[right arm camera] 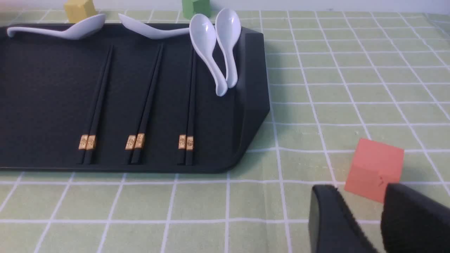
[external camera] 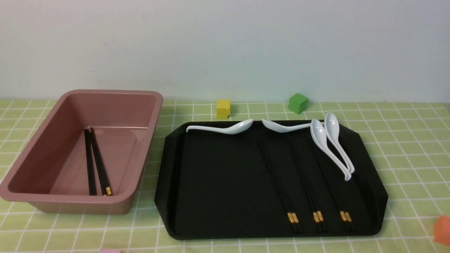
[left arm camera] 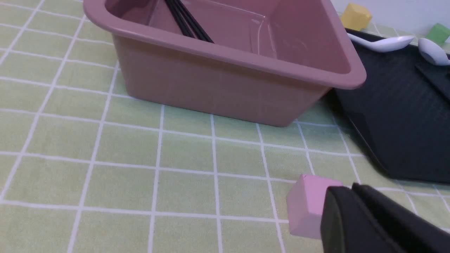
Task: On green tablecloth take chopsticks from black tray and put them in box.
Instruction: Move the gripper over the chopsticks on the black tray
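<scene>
The black tray (external camera: 211,175) lies on the green tablecloth (external camera: 404,147). Three pairs of black chopsticks (external camera: 307,182) with gold bands lie side by side on its right half; they also show in the right wrist view (right arm camera: 144,105). One more pair of chopsticks (external camera: 95,161) lies inside the pink box (external camera: 45,147), left of the tray, also seen in the left wrist view (left arm camera: 186,19). My left gripper (left arm camera: 346,191) is shut and empty, low over the cloth in front of the box (left arm camera: 225,84). My right gripper (right arm camera: 358,193) is open and empty, near the tray's front right corner (right arm camera: 246,133). Neither arm shows in the front view.
Several white spoons (external camera: 330,140) lie along the tray's back and right side. A yellow cube (external camera: 223,108) and a green cube (external camera: 298,103) sit behind the tray. A pink cube (left arm camera: 306,203) lies by my left gripper, an orange cube (right arm camera: 374,168) by my right.
</scene>
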### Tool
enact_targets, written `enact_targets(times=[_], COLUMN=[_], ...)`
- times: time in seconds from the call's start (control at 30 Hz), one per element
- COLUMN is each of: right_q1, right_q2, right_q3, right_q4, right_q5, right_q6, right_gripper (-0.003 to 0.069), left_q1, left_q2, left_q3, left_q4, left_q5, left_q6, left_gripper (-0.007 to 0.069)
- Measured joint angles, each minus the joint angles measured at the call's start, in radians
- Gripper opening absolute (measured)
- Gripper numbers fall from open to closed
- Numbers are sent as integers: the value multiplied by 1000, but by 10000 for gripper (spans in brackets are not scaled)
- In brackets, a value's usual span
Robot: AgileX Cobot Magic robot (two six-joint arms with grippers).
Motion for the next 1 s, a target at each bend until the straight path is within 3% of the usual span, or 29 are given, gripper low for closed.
enact_targets(times=[1.0], right_q1=[0], right_q2=[0], right_q3=[0], right_q4=[-8], right_q5=[-5], right_q6=[0], right_gripper=[240], left_q1=[0], left_q2=[0], left_q3=[0], left_q4=[3], left_q5=[0], left_q6=[0], left_gripper=[59])
